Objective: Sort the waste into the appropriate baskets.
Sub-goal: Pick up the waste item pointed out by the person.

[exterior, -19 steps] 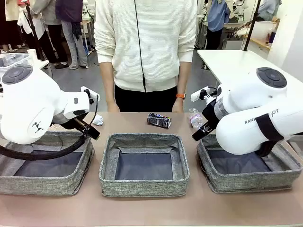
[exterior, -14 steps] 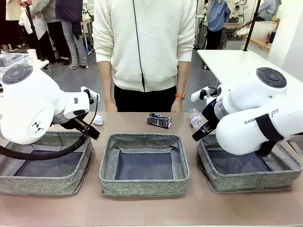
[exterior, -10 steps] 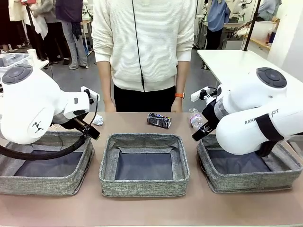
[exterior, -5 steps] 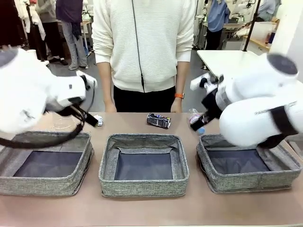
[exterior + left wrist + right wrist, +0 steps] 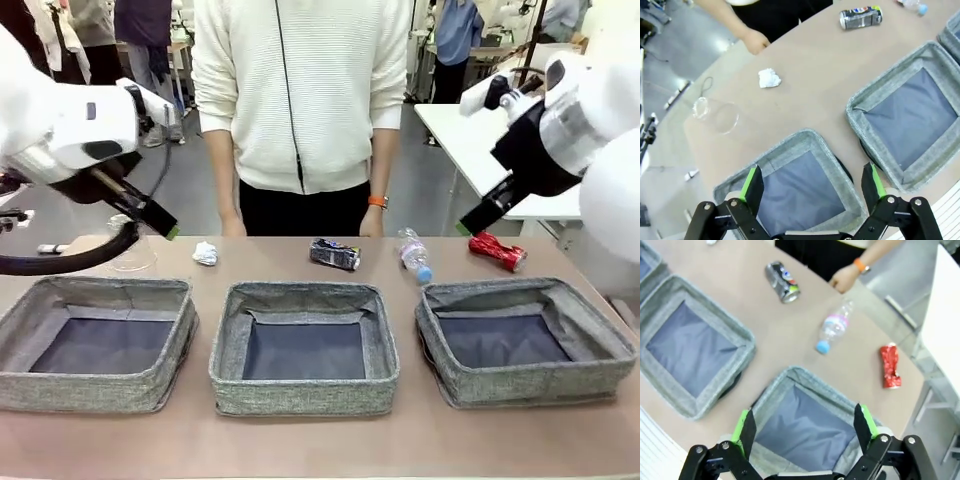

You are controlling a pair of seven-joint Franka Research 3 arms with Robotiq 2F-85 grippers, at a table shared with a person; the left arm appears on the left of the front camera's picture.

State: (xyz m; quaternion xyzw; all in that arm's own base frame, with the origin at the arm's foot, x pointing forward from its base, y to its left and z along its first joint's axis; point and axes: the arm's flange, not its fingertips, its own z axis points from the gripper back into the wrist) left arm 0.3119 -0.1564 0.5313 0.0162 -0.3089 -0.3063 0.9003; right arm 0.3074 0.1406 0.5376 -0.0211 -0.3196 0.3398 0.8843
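Nothing legible (print on can (image 5: pixel 335 255) blurred).

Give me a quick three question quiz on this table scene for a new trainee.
1. True or false: the crushed red can lies inside the right basket.
2. Which item lies between the paper wad and the bottle? A. clear cup B. dark printed can C. crushed red can
3. Fill in: the left pincer and right pincer both stand ____.
Key: 1 false, it lies on the table beyond that basket. 2 B. 3 open, holding nothing.
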